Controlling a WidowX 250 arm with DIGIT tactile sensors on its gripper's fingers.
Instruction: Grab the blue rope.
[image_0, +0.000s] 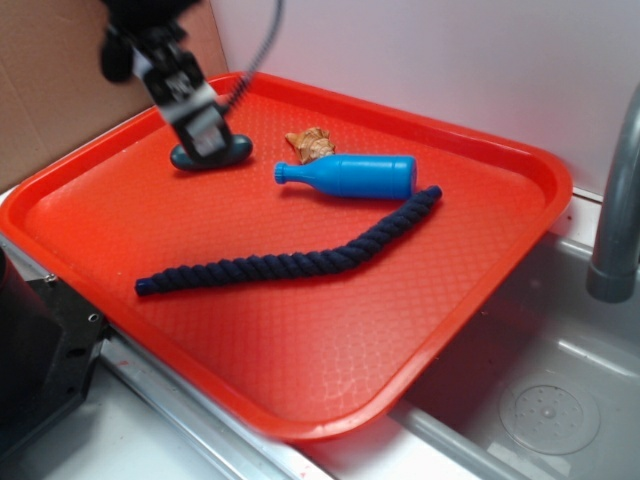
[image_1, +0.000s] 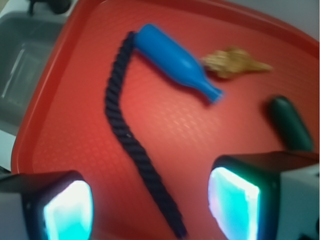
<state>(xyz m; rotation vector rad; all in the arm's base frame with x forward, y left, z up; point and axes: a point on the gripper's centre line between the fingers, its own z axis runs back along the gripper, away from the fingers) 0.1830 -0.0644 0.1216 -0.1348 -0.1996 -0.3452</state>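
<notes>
Navy and twisted, the blue rope (image_0: 290, 262) lies untouched mid-tray (image_0: 300, 400) while the gripper (image_0: 205, 130), jaws wide and empty, hovers near the far-left corner, so the approach seems just beginning: swing over and descend astride it.

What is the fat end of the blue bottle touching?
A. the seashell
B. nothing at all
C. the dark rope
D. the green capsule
C: in the wrist view the blue bottle lies with its wide base against one end of the blue rope, apart from the shell and capsule.
</notes>
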